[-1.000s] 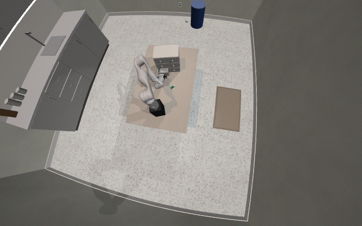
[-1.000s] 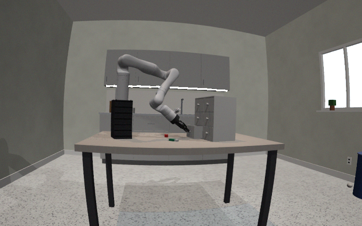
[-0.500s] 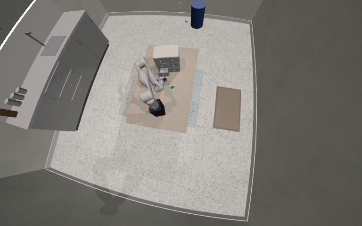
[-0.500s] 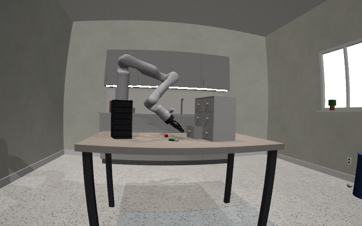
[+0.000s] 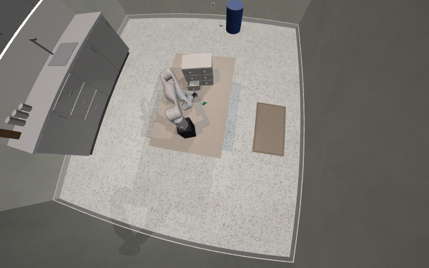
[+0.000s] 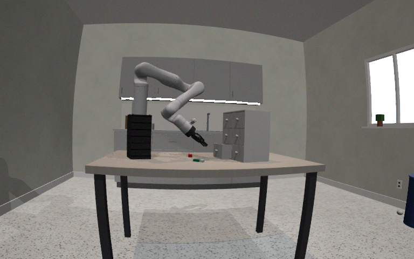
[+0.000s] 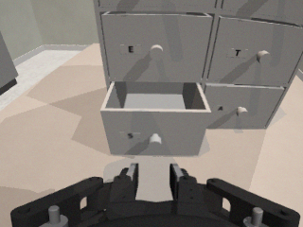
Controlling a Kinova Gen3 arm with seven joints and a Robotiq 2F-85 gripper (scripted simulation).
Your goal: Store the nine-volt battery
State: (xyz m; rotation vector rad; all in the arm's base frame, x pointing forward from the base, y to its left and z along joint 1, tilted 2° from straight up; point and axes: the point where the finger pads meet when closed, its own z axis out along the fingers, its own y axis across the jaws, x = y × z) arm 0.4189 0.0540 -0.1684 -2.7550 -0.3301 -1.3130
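Observation:
The small grey chest (image 6: 245,135) (image 5: 196,70) stands at the far side of the table. Its bottom left drawer, marked S (image 7: 154,116), is pulled out part way and its tray is empty. The other drawers are pushed in. My gripper (image 7: 153,173) hangs a short way in front of the S drawer's knob (image 7: 153,140), with the fingers partly apart and nothing between them. It also shows in the side view (image 6: 204,143). A small green and white block (image 6: 198,159), which looks like the battery, lies on the table to the right of the gripper. A small red block (image 6: 190,155) lies near it.
The arm's black base (image 6: 139,136) stands on the table's left part. Wall cabinets and a counter (image 5: 63,85) run beside the table. A blue barrel (image 5: 234,16) and a brown mat (image 5: 269,128) are on the floor.

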